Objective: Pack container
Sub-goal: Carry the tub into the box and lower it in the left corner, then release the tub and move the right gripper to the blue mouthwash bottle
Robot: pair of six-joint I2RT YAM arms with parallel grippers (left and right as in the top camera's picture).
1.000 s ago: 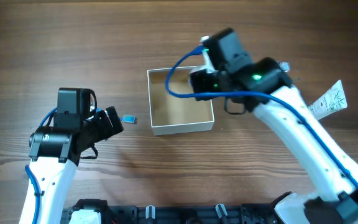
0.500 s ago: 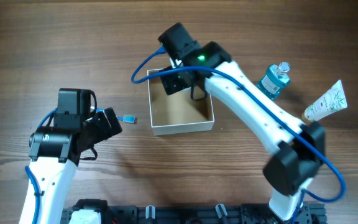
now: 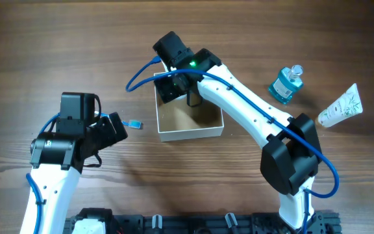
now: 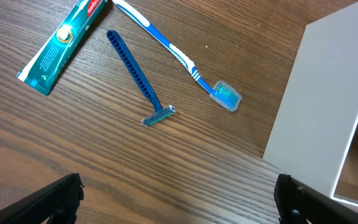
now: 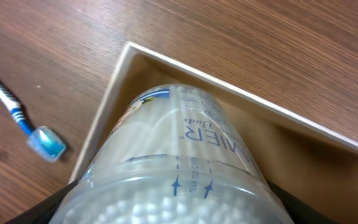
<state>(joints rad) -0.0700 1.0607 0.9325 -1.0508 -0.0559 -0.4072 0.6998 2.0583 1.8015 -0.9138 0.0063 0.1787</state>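
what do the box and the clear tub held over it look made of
The container is likely cardboard: matte brown inside, smooth white outside, thin walls. The tub looks like clear glossy plastic: the white cotton buds show through its printed wall.

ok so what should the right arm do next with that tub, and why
Probably open the gripper now and let the cotton bud tub drop into the container. The right gripper holds it over the far left corner of the container, so it should land inside.
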